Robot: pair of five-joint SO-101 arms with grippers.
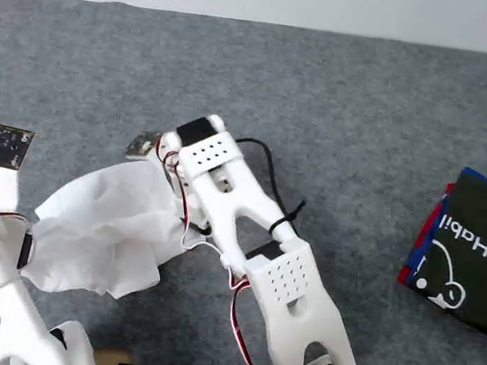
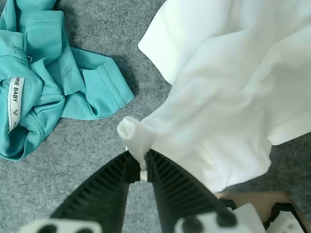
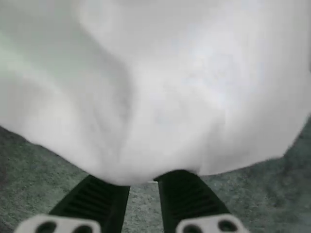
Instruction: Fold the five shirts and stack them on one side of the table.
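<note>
The left gripper (image 2: 138,167) is pinching a bunched edge of the crumpled white shirt (image 2: 228,87). The right gripper (image 3: 143,183) is sitting under its drape, grip impossible to tell. A teal shirt (image 2: 43,82) is lying unfolded beside the white shirt and a folded stack (image 1: 474,256) well apart from it, so at least two shirts seem left.
</note>
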